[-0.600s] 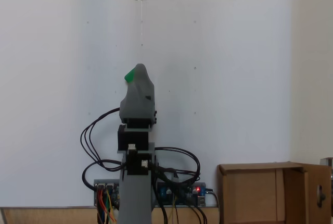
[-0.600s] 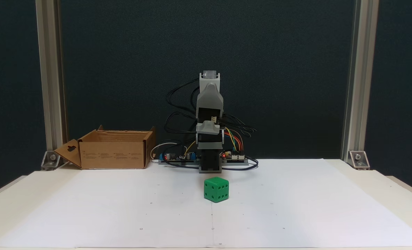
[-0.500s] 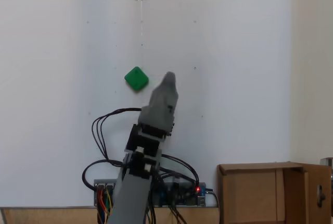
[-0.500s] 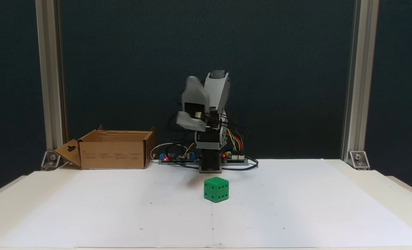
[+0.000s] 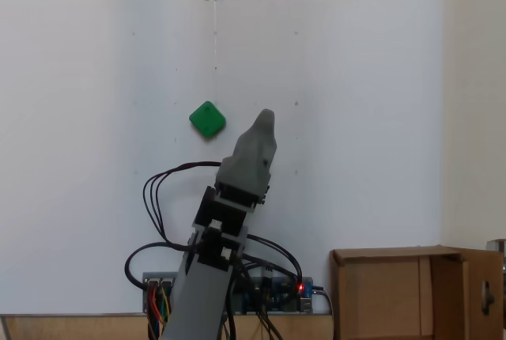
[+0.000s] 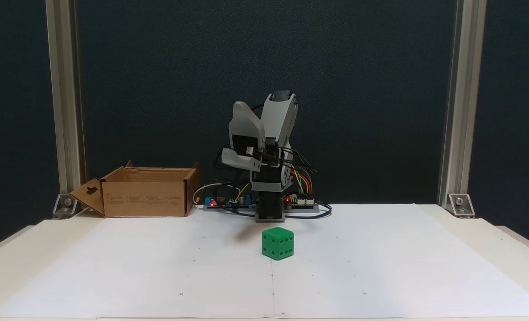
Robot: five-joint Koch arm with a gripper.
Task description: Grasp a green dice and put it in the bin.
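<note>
Dice [image 6: 277, 243] sits free on open paper, bin [image 6: 146, 191] well left; your gripper [image 5: 267, 119] hangs above, jaw state unreadable.

The arm [image 6: 268, 147] is built of pale grey moulded shells over black servo blocks, with a small white connector on one block. The gripper [image 5: 266, 119] is a grey tapered shell whose tip looks rounded, though the jaws lie one behind the other. Black cables [image 5: 162, 198] loop out at 9 o'clock of the arm in a fixed view; red, yellow, green and orange wires [image 6: 302, 180] run toward 4 o'clock. The base [image 6: 269, 209] is black on a grey foot.
</note>
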